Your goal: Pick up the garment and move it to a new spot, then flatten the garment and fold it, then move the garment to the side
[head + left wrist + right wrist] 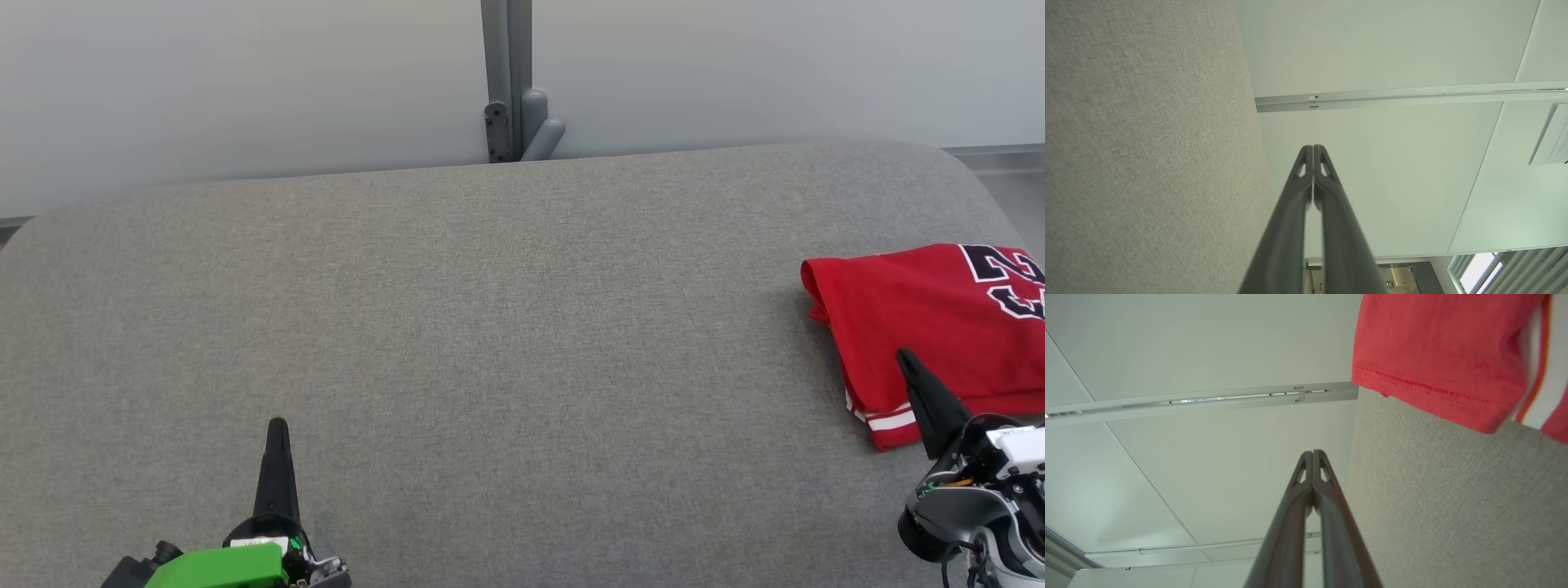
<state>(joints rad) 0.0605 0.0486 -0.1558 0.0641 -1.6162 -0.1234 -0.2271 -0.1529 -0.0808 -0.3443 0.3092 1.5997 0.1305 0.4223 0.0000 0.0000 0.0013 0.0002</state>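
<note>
Garment (922,318), a red jersey with a black, white-edged numeral and white stripes at its hem, lay folded at the far right of the grey fabric tabletop (506,327), its right part cut off by the edge of the head view. The right pincer (903,356) stood at the garment's near left corner, its dark tip overlapping the red cloth just above the striped hem in the head view; whether it touched the cloth could not be told. In the right wrist view that pincer (1313,453) had its two fingers pressed together with nothing between them, and the garment's stitched hem (1433,347) lay apart from the tips, off to one side. The left pincer (277,426) was near the front edge at the left, well apart from the garment, with bare tabletop between. Its fingers (1313,149) were likewise closed tip to tip and held nothing. A pale wall (245,82) rose beyond the far edge.
</note>
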